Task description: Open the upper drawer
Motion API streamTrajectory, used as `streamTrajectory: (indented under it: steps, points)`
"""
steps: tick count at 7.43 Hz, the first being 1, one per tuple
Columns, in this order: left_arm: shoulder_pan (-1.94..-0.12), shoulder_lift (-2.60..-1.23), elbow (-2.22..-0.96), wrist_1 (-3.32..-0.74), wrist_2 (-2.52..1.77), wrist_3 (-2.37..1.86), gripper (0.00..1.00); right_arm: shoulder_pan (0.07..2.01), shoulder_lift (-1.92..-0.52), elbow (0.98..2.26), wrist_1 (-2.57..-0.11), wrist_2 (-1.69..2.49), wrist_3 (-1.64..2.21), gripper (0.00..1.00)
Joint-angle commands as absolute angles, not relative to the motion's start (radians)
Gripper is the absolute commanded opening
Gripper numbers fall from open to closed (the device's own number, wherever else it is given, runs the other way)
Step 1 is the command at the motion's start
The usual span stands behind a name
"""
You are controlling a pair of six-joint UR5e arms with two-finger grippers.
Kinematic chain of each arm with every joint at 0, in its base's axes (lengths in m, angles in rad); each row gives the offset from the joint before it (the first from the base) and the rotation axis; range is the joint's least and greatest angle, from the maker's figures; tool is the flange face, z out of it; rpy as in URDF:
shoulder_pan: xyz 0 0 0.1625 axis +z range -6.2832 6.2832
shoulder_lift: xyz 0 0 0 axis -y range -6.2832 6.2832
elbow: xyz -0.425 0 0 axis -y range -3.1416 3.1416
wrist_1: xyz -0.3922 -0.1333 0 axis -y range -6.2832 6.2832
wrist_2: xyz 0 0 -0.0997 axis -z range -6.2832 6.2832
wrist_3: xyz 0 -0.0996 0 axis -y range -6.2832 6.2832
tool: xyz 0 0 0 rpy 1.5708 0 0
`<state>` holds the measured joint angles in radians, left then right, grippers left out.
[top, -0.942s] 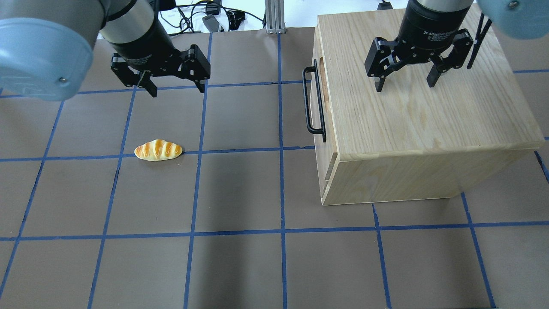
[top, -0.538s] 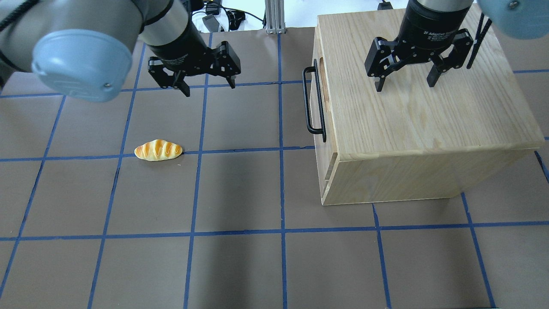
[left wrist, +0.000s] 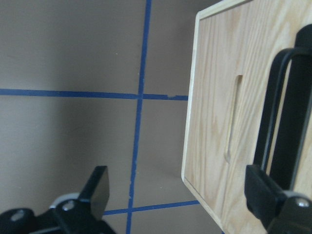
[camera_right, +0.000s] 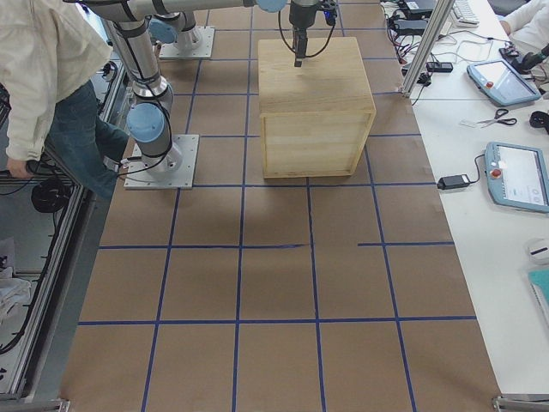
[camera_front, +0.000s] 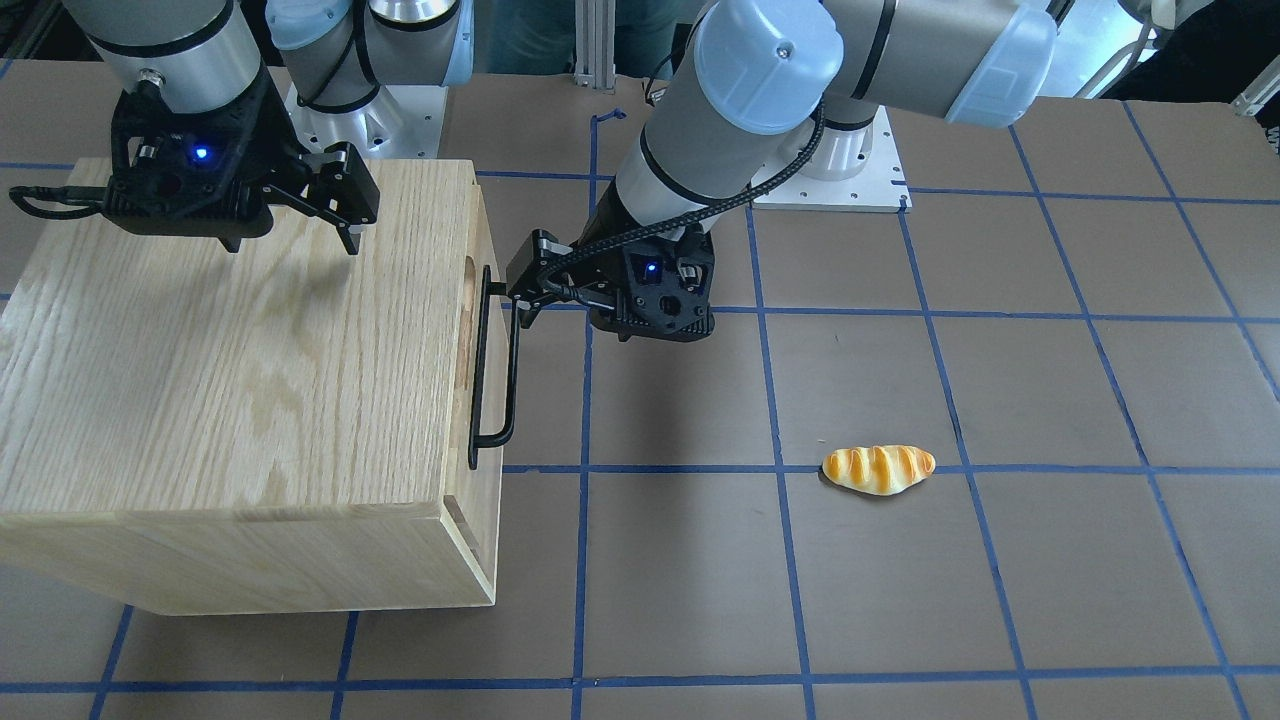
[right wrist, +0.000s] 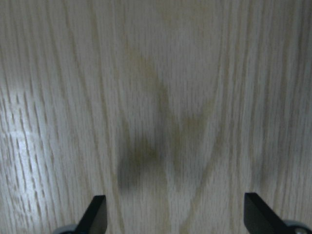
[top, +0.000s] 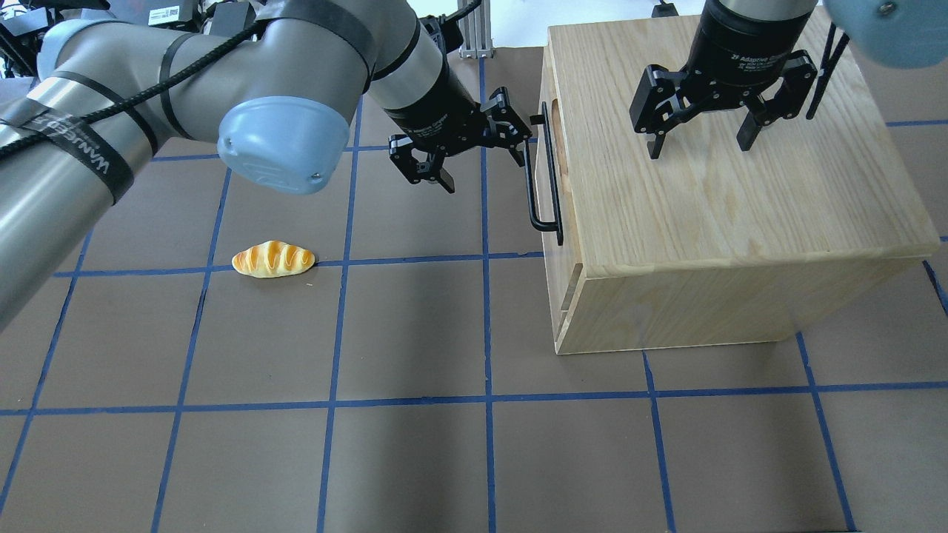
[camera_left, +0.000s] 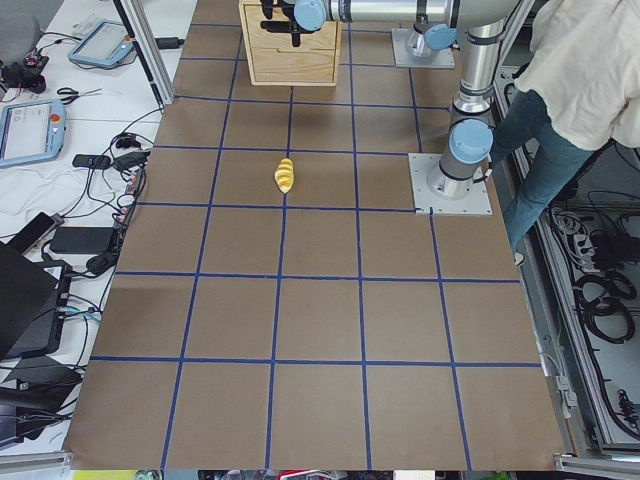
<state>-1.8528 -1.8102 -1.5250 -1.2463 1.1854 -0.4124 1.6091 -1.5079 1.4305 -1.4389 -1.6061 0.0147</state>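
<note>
Left arm poised at the drawer handle.
From above, the left gripper (top: 485, 169) gapes empty beside the bar handle (top: 529, 181) of the upper drawer (top: 552, 159), shut in its cabinet (top: 711, 207); the right gripper (top: 698, 146) hangs spread, empty, over the top. Left wrist view: one finger (left wrist: 265, 195) overlaps the bar, probably to straddle it.

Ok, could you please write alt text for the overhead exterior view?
The open left claw is next to the black bar handle of the closed upper drawer, not gripping it. The open right claw hovers over the oak cabinet; a bread roll lies on the table.
</note>
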Motion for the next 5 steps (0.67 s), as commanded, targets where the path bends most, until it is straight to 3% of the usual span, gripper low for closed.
streamTrajectory:
  steps: [1, 5]
  points:
    - [-1.870, -1.848, -1.534, -1.186, 1.155, -0.419, 1.00, 1.609, -1.508, 1.430, -1.439, -1.606, 0.014, 1.00]
    - [-1.870, -1.902, -1.542, -1.175, 1.166, -0.397, 1.00, 1.609, -1.508, 1.430, -1.439, -1.606, 0.015, 1.00]
